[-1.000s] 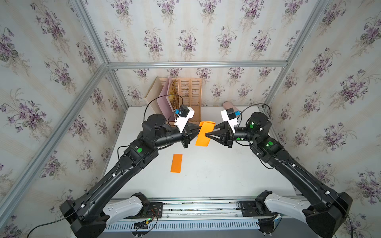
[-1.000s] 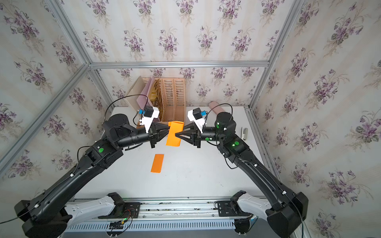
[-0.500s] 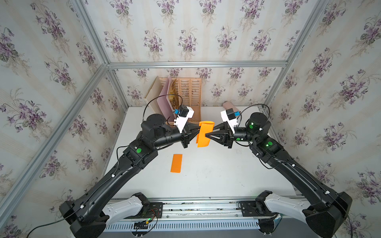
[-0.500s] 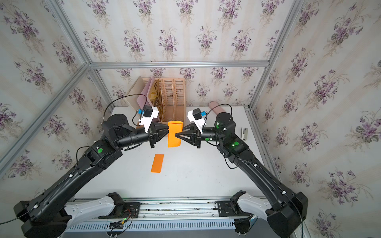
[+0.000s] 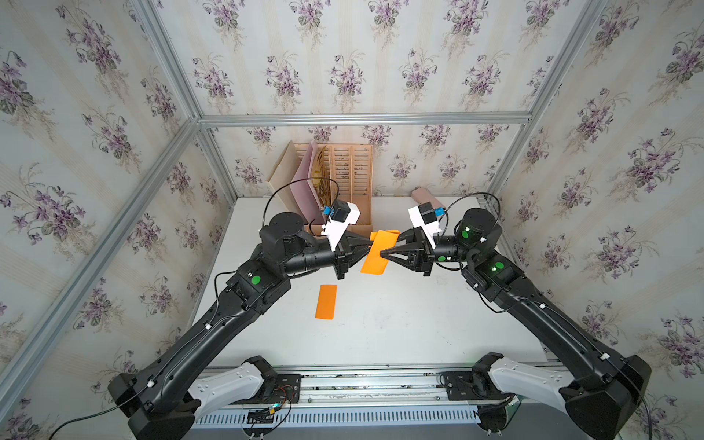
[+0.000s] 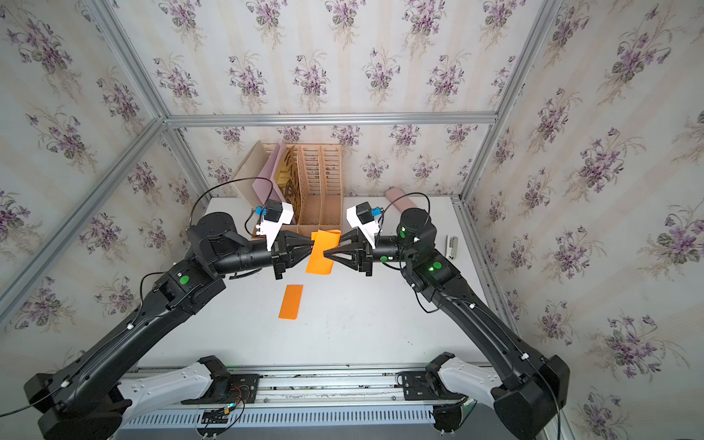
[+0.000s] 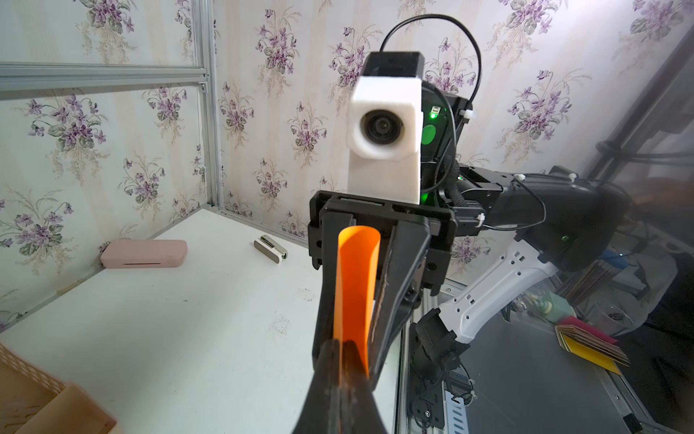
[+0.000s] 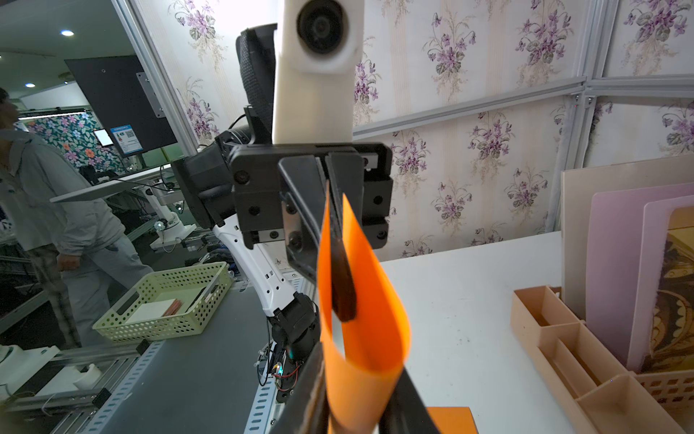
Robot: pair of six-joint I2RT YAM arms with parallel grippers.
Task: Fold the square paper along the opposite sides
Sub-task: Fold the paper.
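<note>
**Orange paper** (image 5: 375,263): was curled into a loop and held above the white table (image 5: 381,327), upper centre in both top views.

**My left gripper** (image 5: 368,245): was fully closed, clamped on the paper's edge.

**My right gripper** (image 5: 382,252): jaws stood slightly parted, around the rounded fold.

**Folded orange strip** (image 5: 326,301): lay flat lower down, well apart.

Walls: cream striped wallpaper with purple flower sprigs (image 5: 343,57), on all sides in both top views.
Framing: silver aluminium profile bars (image 5: 362,119) along corners and edges.
Furniture: white matt tabletop (image 5: 400,335); beige slatted wooden file rack (image 5: 352,171), upright against the rear wall.
Beyond the enclosure, right wrist view: round ceiling lamp (image 8: 67,33), lit; black flat panel (image 8: 120,97); pale green perforated plastic basket (image 8: 165,300) on a dark grey bench (image 8: 195,375).
</note>
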